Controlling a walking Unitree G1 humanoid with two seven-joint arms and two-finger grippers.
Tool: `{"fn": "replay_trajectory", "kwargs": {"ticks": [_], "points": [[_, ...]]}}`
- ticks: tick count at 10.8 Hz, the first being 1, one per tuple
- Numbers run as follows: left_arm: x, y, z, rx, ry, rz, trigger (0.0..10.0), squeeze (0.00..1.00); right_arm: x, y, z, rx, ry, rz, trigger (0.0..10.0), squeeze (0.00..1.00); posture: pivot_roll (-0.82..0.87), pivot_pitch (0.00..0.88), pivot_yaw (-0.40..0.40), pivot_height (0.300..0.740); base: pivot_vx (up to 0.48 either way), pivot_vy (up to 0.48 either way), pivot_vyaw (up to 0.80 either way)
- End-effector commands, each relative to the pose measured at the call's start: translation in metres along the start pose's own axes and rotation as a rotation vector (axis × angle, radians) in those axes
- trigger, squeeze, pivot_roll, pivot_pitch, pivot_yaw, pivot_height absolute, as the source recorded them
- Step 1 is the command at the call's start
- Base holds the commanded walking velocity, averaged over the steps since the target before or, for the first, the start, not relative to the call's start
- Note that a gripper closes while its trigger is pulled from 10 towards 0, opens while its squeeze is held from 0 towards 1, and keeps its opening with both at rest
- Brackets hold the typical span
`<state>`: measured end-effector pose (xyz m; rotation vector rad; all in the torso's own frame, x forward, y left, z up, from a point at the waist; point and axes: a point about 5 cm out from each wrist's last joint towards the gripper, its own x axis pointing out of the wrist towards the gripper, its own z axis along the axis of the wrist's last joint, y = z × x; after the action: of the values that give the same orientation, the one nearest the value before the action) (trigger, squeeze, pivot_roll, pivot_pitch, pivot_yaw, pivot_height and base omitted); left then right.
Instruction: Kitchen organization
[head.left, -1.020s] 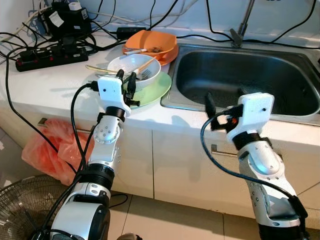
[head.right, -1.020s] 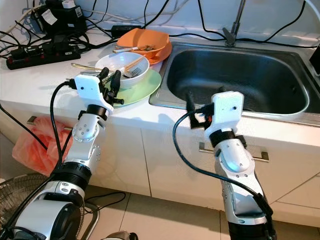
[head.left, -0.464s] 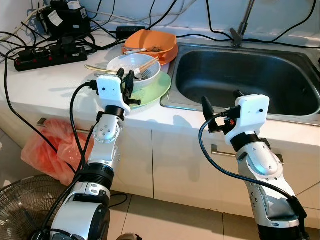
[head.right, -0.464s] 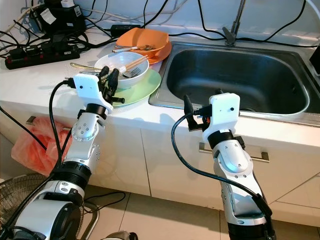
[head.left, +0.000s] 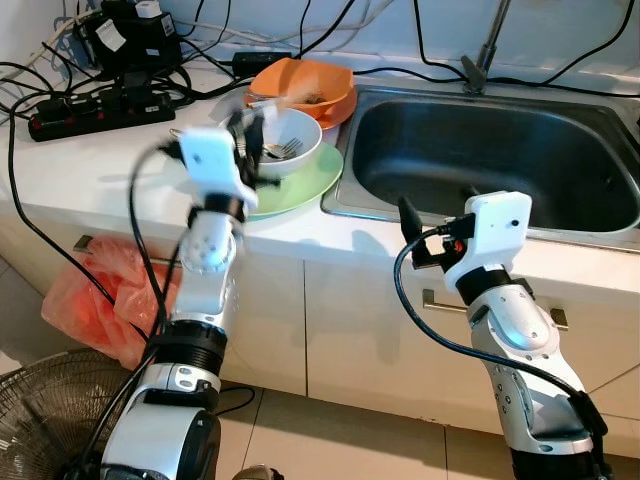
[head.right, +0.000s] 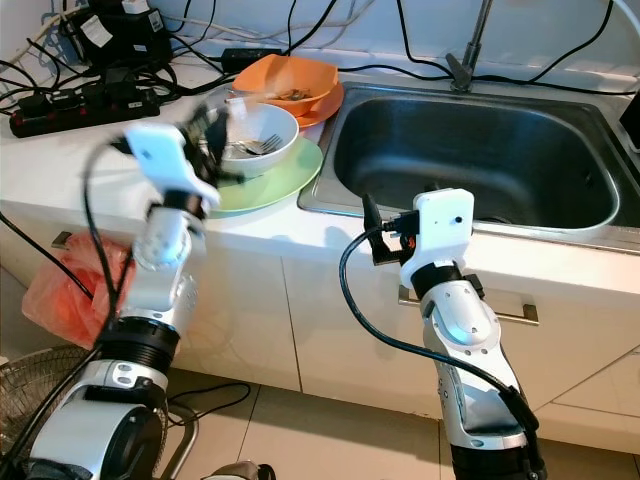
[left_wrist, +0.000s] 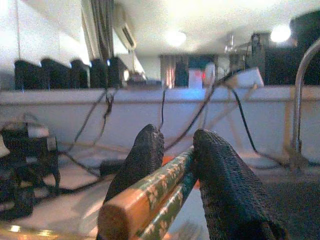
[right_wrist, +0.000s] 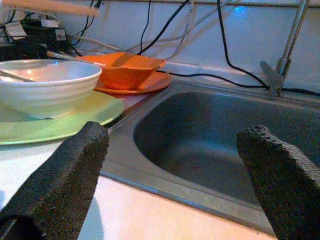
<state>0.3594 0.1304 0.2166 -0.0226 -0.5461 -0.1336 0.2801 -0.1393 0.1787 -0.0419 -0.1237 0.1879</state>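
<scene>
My left gripper (head.left: 247, 126) hangs above the white bowl (head.left: 292, 146), blurred by motion, shut on a pair of wooden chopsticks (left_wrist: 150, 200) with a green pattern. They run between its two fingers in the left wrist view. A fork lies in the bowl, which stands on a pale green plate (head.left: 305, 183). Behind it an orange bowl (head.left: 305, 82) sits on an orange plate. My right gripper (head.left: 437, 205) is open at the front rim of the steel sink (head.left: 560, 235), with nothing between its fingers (right_wrist: 65, 170).
Power strips and tangled cables (head.left: 110, 60) crowd the counter's back left. The faucet (head.left: 485, 45) rises behind the sink. Below the counter are cabinet doors, an orange plastic bag (head.left: 95, 300) and a fan (head.left: 40, 420) on the floor.
My left gripper has risen with the chopsticks, lifting them off the white bowl. My right gripper has drifted slightly left along the sink's front rim.
</scene>
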Motion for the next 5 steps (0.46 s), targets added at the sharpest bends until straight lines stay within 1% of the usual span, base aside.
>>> {"fn": "replay_trajectory", "kwargs": {"ticks": [1,2,3,5], "points": [[-0.002,-0.004,0.001,-0.001,0.003,-0.001,0.0,0.00,0.003,0.001,-0.002,0.011,0.021,0.001,10.0,0.00,0.02,0.029,0.023,0.740,0.000,0.000,0.00],[-0.004,-0.007,0.002,-0.005,0.002,-0.008,0.0,0.00,0.003,0.000,-0.003,0.012,0.021,-0.002,10.0,0.00,0.02,0.027,0.021,0.740,0.000,0.000,0.00],[-0.009,-0.015,0.003,-0.021,0.010,-0.026,0.0,0.00,0.004,-0.001,-0.002,0.011,0.018,-0.010,10.0,0.00,0.03,0.026,0.020,0.740,0.000,0.000,0.00],[-0.015,-0.020,0.003,-0.035,0.023,-0.041,0.0,0.00,0.005,-0.004,-0.001,0.004,0.011,-0.032,10.0,0.00,0.03,0.025,0.022,0.740,0.000,0.000,0.00]]}}
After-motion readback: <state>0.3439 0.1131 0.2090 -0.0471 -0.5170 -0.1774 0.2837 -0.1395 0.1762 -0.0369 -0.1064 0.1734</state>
